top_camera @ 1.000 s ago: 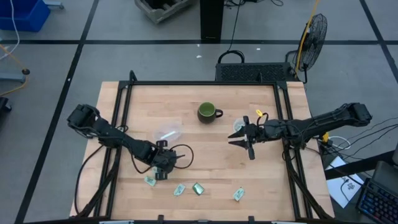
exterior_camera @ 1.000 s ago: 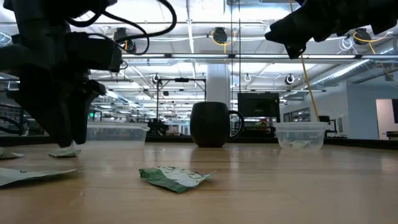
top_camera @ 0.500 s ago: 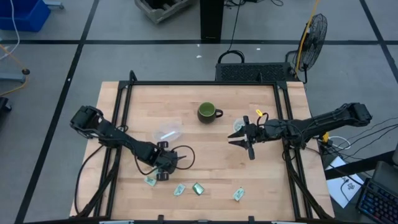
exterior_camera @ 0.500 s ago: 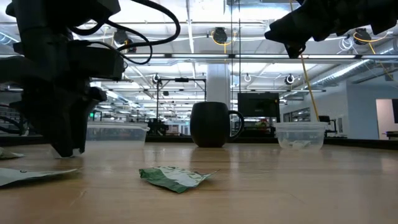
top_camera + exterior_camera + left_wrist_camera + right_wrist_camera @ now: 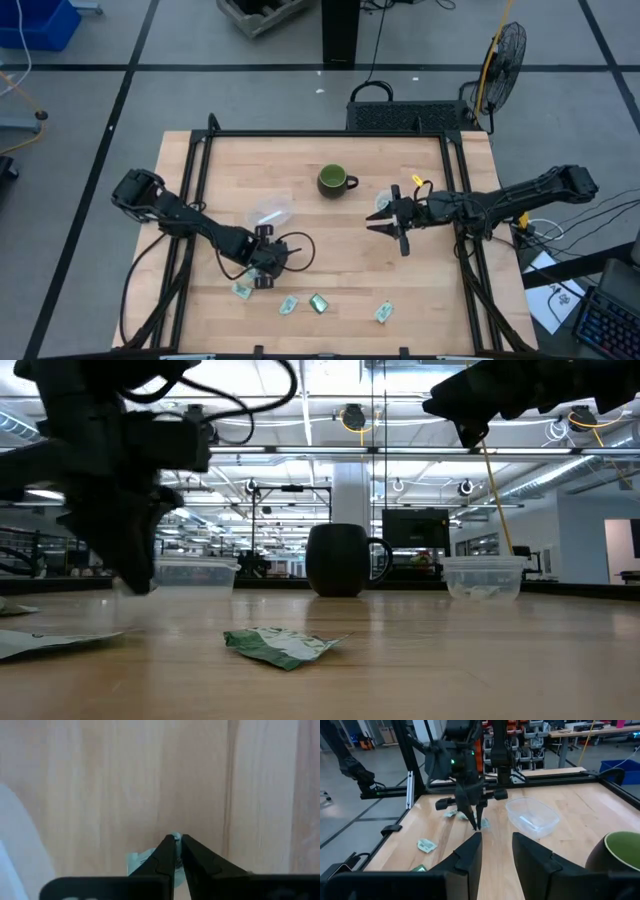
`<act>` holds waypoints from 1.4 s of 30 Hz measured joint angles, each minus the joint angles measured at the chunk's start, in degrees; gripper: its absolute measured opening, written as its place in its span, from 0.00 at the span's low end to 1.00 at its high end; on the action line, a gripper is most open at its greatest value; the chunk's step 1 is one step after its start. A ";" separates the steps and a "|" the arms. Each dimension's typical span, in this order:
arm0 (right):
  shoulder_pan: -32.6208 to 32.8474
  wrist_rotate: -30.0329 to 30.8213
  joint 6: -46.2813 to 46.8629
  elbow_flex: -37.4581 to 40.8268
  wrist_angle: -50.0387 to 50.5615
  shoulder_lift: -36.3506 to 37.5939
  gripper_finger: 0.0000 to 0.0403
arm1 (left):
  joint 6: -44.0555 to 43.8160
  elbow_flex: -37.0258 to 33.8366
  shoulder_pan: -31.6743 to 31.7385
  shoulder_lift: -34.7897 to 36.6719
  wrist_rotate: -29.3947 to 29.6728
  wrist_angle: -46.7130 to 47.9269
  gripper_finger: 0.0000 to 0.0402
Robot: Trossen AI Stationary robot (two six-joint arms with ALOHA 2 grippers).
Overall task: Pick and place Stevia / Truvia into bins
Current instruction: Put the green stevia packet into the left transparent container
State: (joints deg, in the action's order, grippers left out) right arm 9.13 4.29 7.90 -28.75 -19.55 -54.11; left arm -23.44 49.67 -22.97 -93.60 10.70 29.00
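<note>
Left hand (image 5: 262,281) hangs over the table (image 5: 330,225) near its front, fingers pinched on a pale packet (image 5: 176,838). Right hand (image 5: 384,226) waits mid-table, fingers parted, holding nothing. Four packets (image 5: 318,303) lie near the front edge.

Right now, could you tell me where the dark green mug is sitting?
In the high view, the mug stands at the table's far middle, between the two clear bins.

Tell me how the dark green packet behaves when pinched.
The dark green packet looks thin and creased, so it probably flexes. It lies low on the table, so fingers may skid over it. The left gripper holds a pale packet at its very tip, suggesting it's very light.
</note>
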 joint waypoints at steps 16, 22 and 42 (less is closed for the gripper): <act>0.00 0.04 0.00 0.00 -2.80 -0.02 0.25 | 7.78 6.75 12.66 16.89 19.22 17.60 0.03; 0.00 0.04 0.42 0.00 -2.93 -0.02 0.25 | 5.53 3.90 20.58 18.61 11.52 15.35 0.07; 0.00 0.07 0.44 0.00 -2.45 -0.02 0.25 | 2.79 -9.87 25.58 18.21 2.93 -0.67 0.15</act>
State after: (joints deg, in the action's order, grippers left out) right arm 9.13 4.36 8.34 -28.75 -22.00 -54.13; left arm -20.65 39.79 2.61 -75.40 13.63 28.33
